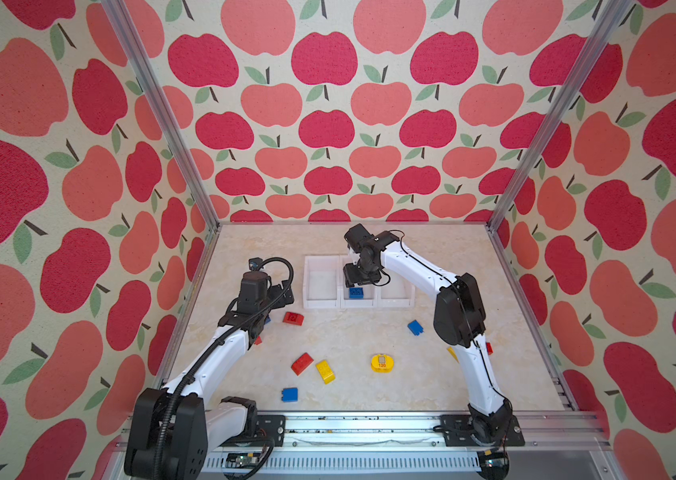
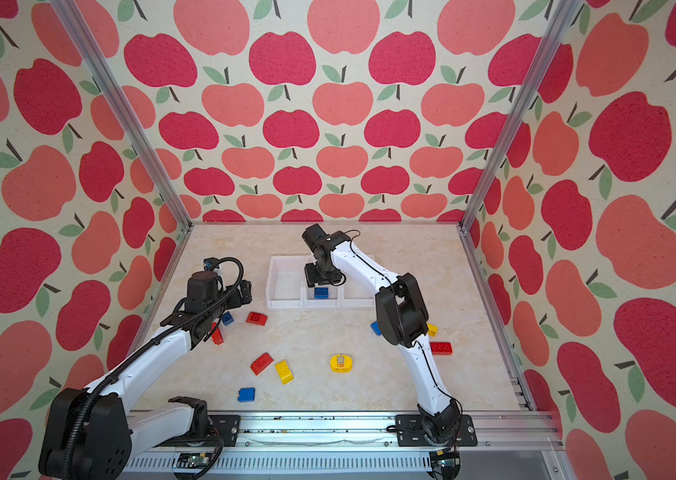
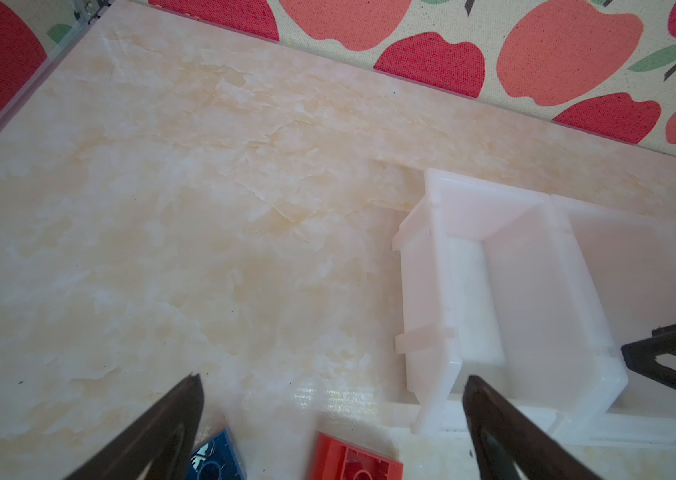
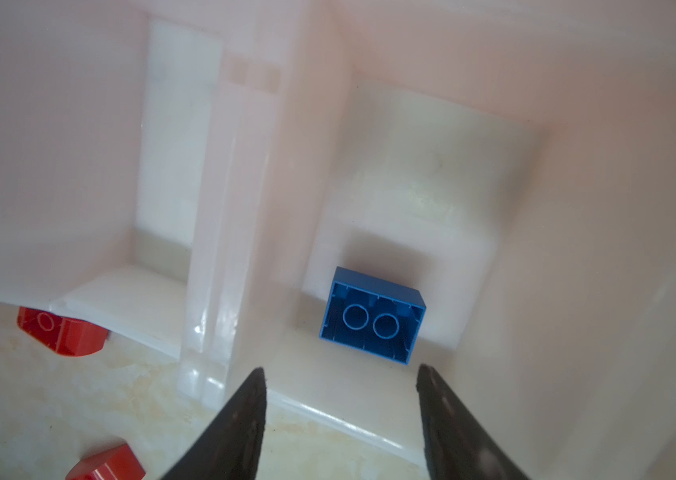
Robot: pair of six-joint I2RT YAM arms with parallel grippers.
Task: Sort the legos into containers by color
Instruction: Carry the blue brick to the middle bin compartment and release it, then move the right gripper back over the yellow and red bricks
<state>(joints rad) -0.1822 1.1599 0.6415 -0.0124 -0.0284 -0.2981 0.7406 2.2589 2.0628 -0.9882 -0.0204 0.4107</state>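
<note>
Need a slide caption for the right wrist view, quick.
Right pincer open over the middle bin, with one blue brick lying inside, hollow underside toward the camera.

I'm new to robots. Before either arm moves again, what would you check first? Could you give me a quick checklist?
1. Blue brick lies free in the middle bin: ok.
2. Right gripper open, holding nothing: ok.
3. Left gripper open near the red brick: ok.
4. Left bin empty for another colour: ok.
5. Right bin empty: cannot tell, the arm hides part.
6. All bricks sorted: not ok, the yellow "120" piece and others lie on the table.
</note>
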